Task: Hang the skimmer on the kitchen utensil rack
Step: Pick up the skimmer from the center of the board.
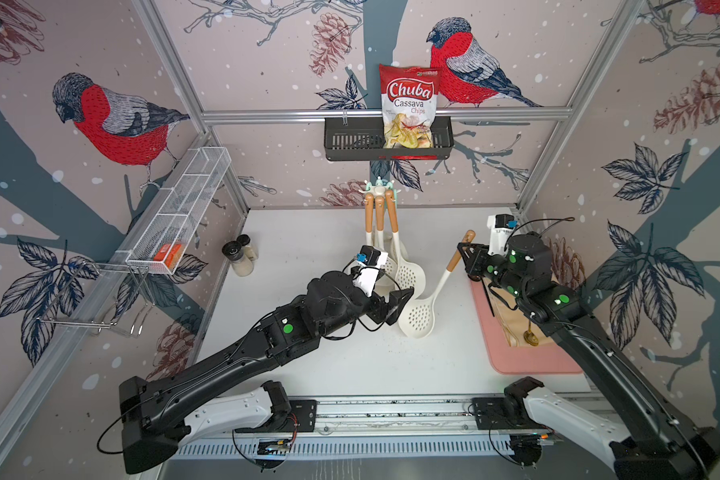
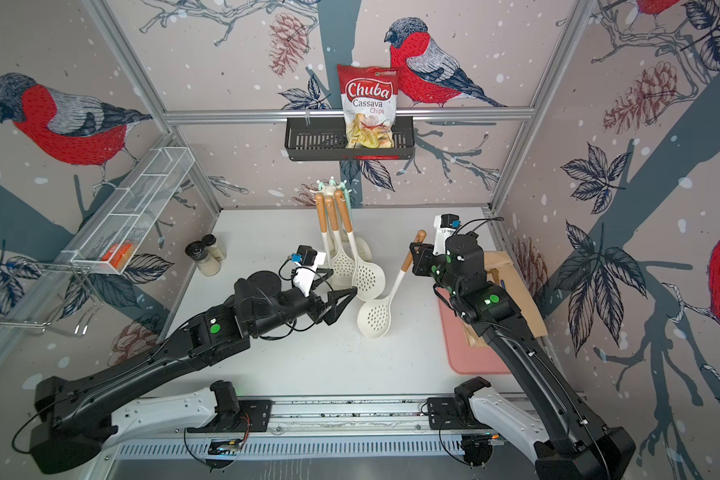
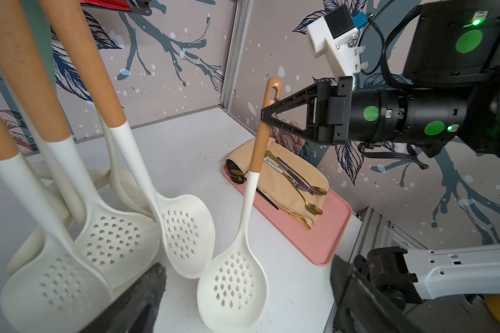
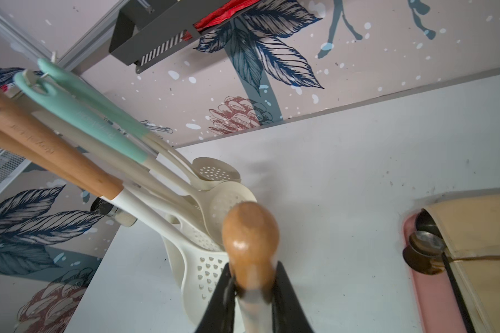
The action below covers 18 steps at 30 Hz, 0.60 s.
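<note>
Beside the kitchen utensil rack [image 1: 378,190], right tool [image 1: 463,250] tight around the skimmer [image 1: 417,313] handle; left tool [image 1: 396,305] wide apart nearby.

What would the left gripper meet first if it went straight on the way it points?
Probably the perforated bowl of the skimmer held by the right gripper: it sits just ahead of the open left gripper. Depth is unclear, so this is a judgement.

Hanging utensils [image 1: 393,216] hide the pole and base of the kitchen utensil rack [image 1: 378,190] in both top views.
</note>
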Available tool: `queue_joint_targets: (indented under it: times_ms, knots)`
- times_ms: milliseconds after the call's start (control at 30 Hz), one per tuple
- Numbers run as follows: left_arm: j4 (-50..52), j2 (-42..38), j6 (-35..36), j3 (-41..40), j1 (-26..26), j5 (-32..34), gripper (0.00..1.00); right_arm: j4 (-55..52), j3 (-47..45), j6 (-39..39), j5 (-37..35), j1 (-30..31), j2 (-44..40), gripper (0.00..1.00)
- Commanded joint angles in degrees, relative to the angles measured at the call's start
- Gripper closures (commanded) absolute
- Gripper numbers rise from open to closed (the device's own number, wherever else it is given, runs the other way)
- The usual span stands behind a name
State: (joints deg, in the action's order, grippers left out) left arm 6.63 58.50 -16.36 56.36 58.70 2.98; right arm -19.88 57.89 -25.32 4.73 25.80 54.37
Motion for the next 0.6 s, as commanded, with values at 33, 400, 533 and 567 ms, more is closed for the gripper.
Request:
queue_joint_targets:
  times_ms: [33,400,533,567]
  knots:
    - [-9.21,3.85,4.24,0.55,0.45,-1.65,0.06,0.01,1.74,2.27,7.18,0.02,-1.22,1.00]
    - [-14.95,16.37,7.78,6.40,0.72,-1.00,0.03,-2.95,5.77,-1.30,14.11,-0.02,-2.12,1.00]
    - [-13.43,20.84,10.44,11.25,0.72,-1.65,0.03,-4.22,7.60,-1.51,16.94,0.06,-1.34,1.00]
    - [-12.86,21.96,11.12,12.42,0.72,-1.60,0.04,-4.44,8.10,-1.70,17.57,0.16,-1.28,1.00]
